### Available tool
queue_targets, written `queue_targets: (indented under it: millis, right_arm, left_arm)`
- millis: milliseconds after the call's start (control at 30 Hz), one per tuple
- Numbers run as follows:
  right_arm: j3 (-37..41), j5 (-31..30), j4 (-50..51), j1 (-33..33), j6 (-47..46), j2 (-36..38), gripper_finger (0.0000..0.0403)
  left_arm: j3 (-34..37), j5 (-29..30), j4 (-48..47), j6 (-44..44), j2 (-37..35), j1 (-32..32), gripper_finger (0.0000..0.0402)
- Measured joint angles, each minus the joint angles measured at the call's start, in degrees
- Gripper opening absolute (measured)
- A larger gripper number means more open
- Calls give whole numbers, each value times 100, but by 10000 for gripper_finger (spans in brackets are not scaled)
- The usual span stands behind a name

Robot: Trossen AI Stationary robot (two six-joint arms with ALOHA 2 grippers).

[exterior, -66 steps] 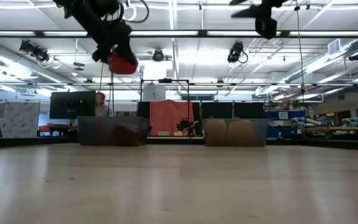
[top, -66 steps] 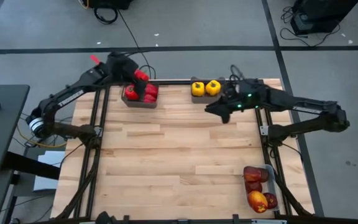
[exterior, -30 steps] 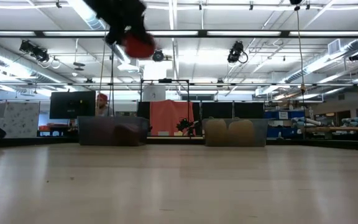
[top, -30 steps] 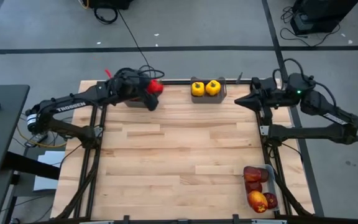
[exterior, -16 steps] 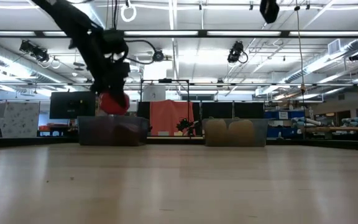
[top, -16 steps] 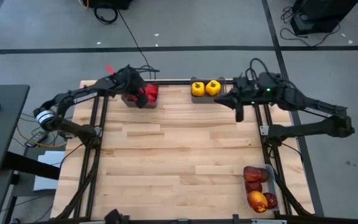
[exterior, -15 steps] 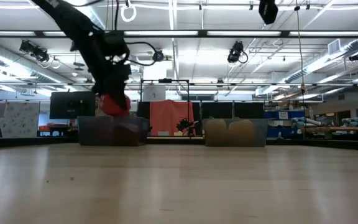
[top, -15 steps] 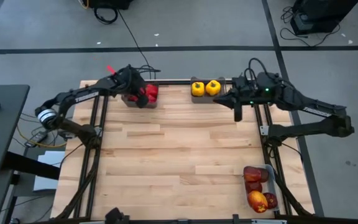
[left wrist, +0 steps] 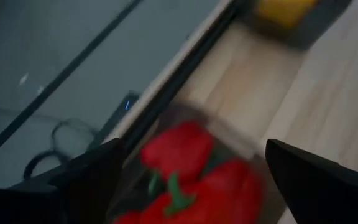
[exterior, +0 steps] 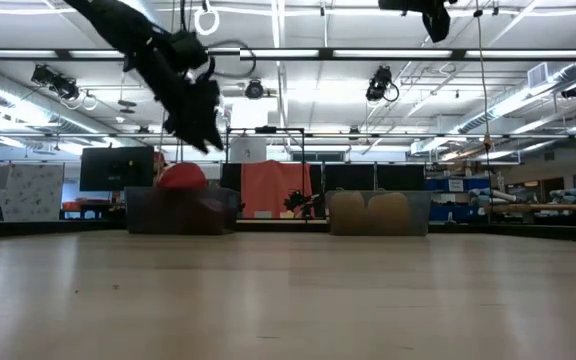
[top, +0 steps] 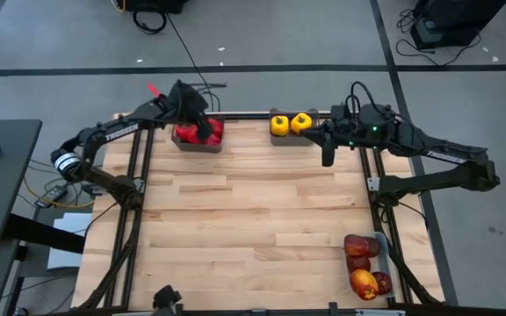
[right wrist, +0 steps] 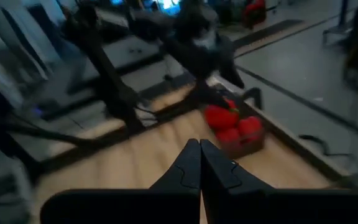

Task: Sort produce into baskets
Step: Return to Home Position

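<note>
Several red bell peppers (top: 198, 133) lie in a dark grey bin (exterior: 183, 212) at the table's far left; they also show in the left wrist view (left wrist: 185, 168) and the right wrist view (right wrist: 232, 127). My left gripper (top: 204, 132) hovers open just above them (exterior: 206, 132), its fingers spread on either side (left wrist: 191, 152). Two yellow peppers (top: 290, 124) sit in a second grey bin (exterior: 378, 212) at the far middle. My right gripper (top: 327, 158) is shut and empty (right wrist: 199, 149), high above the table beside that bin.
A clear tray (top: 378, 263) with several dark red apples (top: 363, 263) stands at the near right corner. The wooden table top (top: 253, 211) between the bins and the tray is bare. Black frame rails (top: 134, 228) run along the left and right sides.
My left gripper has carried a red pepper down into the far-left bin, let it go and risen a little; the pepper now rests on top of the others. My right gripper has risen a little beside the yellow-pepper bin.
</note>
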State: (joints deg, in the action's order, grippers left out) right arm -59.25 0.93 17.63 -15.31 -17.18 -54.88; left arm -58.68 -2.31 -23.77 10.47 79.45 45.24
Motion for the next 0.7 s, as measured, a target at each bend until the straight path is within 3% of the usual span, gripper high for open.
queue_targets:
  millis: [67,167,267,400,500,700]
  right_arm:
    - [-1,-145,283,2,399,33,5]
    - [3,-419,938,2,909,85,5]
    - [3,-464,833,24,1034,205,5]
    - [1,4,88,29,1383,489,4]
    - [-1,196,27,28,1595,709,3]
    - [-1,851,62,28,1693,1089,2]
  left_arm:
    - [-264,-412,-38,51,-67,-33,395]
    - [-639,-1662,-27,471,-80,-116,393]
    - [-928,-2459,-40,522,-82,-392,393]
    - [-1245,-2618,-73,-149,-82,-1044,389]
    - [-1346,-2367,394,-359,-82,-1674,359]
    - [-1348,-1698,1639,-814,-80,-2704,213]
